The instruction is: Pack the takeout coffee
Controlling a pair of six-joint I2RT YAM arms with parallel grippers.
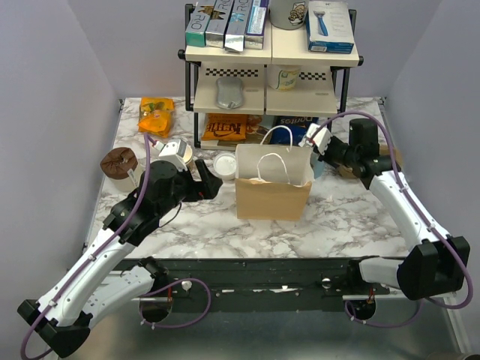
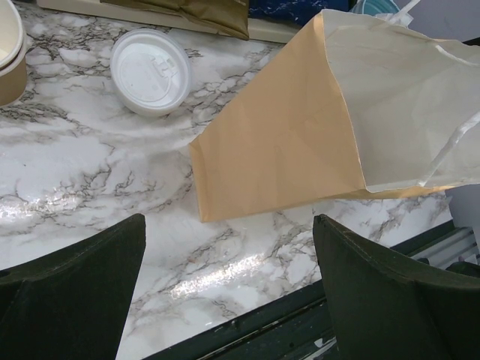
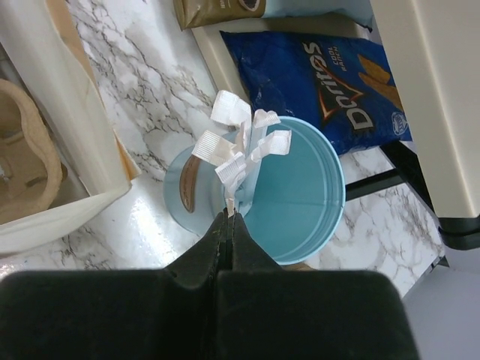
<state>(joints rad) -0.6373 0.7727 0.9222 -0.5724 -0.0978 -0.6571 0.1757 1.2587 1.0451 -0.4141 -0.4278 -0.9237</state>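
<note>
the brown bag (image 1: 274, 196) stands upright and open in the middle of the bench (image 1: 345, 217). its inside is white, with handle loops standing up from its rim. the coffee (image 1: 223, 161), a small tan cup with a white lid on, sits on the bench outside the bag, just beside its left side and in front of the shelf rack (image 1: 266, 82). at the left edge of the left wrist view is part of a tan cup without a lid (image 2: 9, 56), near the coffee. a light-blue cup (image 3: 300, 187) stands open on the bench just right of the bag, with a doritos bag (image 3: 337, 82) behind it on the rack's lowest board.

the right hand (image 3: 229, 216) is above the blue cup's rim, its fingers pressed together and pinching a bunch of white strips (image 3: 240, 142). whether they belong to the bag cannot be told. the left hand (image 2: 229, 285) is spread wide and holds nothing. it hangs well above the bench at the bag's left near corner, apart from the coffee.
</note>
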